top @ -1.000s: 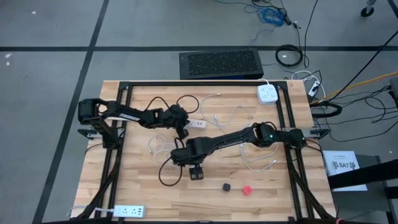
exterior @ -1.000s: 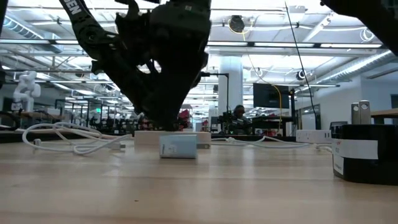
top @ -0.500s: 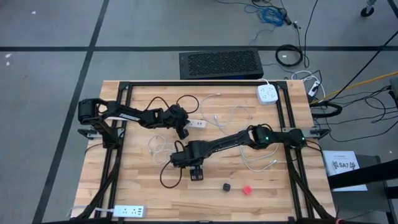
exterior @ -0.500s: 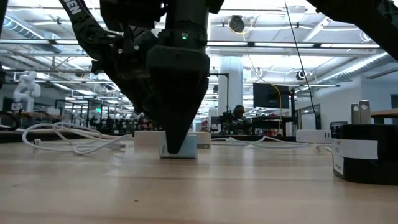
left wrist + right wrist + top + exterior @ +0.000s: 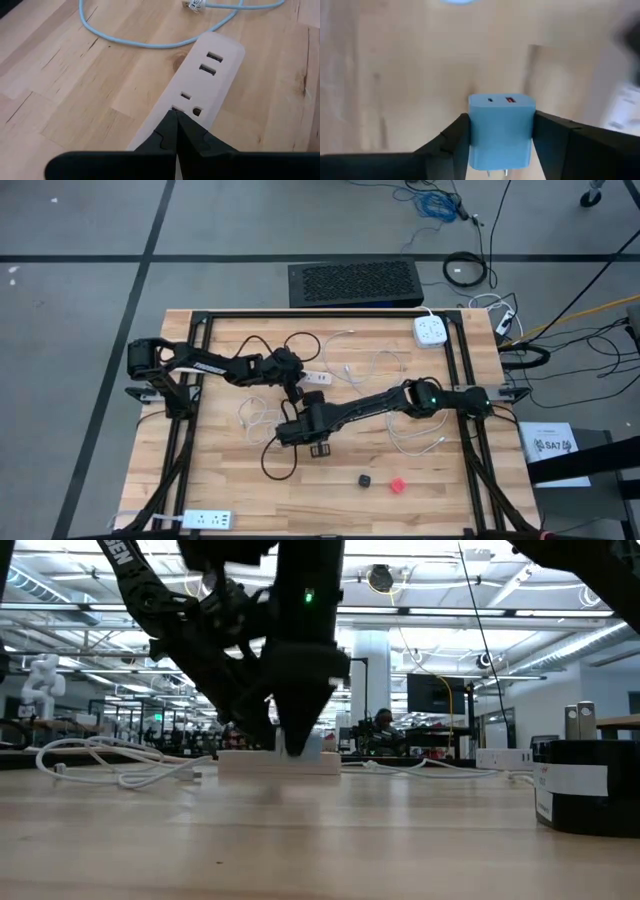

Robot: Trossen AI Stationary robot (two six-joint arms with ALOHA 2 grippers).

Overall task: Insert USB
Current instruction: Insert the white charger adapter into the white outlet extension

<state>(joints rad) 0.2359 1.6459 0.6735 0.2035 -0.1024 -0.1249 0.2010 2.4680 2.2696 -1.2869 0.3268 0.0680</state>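
From the right wrist camera, nearest to us, we saw the right fingers (image 5: 502,145) closed on both flanks of a blue USB charger (image 5: 501,129), its two ports facing the lens and its prongs poking out beneath, so we judged the pick-up done. In the level view the charger (image 5: 302,743) hung clear of the worktop (image 5: 320,840), right in front of the white power strip (image 5: 280,762).

Farther off, in the overhead view, the right fingers (image 5: 318,442) sat near the worktop's middle, with the left fingers (image 5: 298,390) at about eleven o'clock from them. Those left fingers (image 5: 176,131) were pressed fully together, holding nothing, their tips resting on the strip (image 5: 200,90) as if to pin it.

What remained, by our reckoning, was the main part: carrying the charger to the strip, lining its prongs up with a socket and pushing it home. A black block (image 5: 365,479) and a red block (image 5: 397,484) lay at about four o'clock.
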